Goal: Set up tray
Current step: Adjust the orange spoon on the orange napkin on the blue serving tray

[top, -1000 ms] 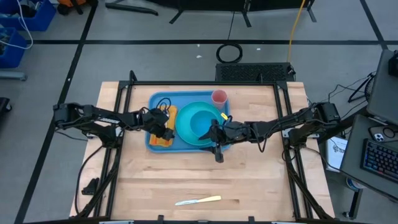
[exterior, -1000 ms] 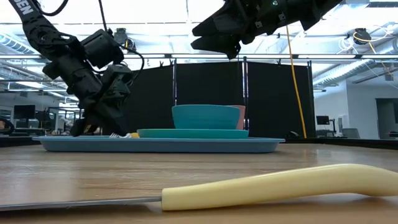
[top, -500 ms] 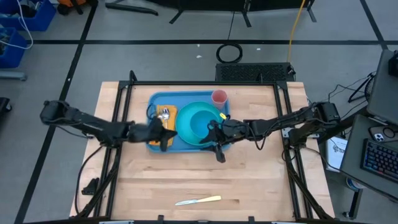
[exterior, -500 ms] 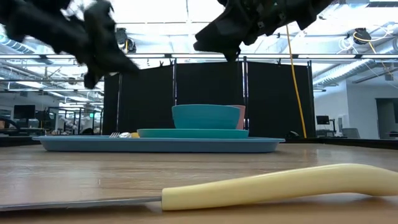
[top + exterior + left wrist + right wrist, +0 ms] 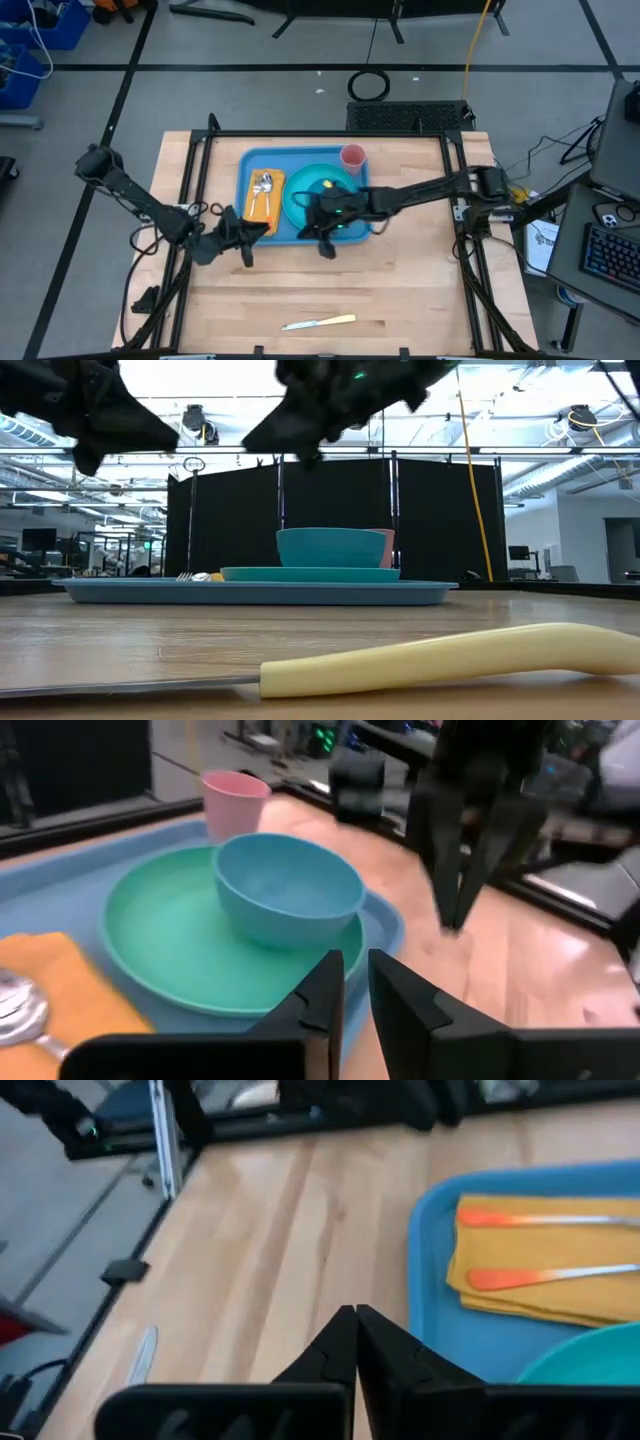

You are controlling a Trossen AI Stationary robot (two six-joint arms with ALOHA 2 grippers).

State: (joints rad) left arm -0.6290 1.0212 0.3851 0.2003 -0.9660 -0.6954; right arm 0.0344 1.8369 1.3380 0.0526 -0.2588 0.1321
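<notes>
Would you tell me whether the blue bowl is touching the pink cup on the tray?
Apart. The left wrist view shows the blue bowl sitting on the teal plate, with a strip of tray and plate between it and the pink cup behind.

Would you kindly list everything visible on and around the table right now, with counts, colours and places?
tray: one, light blue, far middle of the table.
plate: one, teal, on the tray.
bowl: one, blue, on the plate.
cup: one, pink, tray's far right corner.
napkin: one, orange, on the tray's left part.
utensils: two, silver with orange handles, lying on the napkin.
knife: one, cream handle, near table edge.
table: one, light wood.
left end effector: over the table, just off the tray's near left corner, nearly shut, empty.
right end effector: near the tray's near edge, shut, empty.
</notes>
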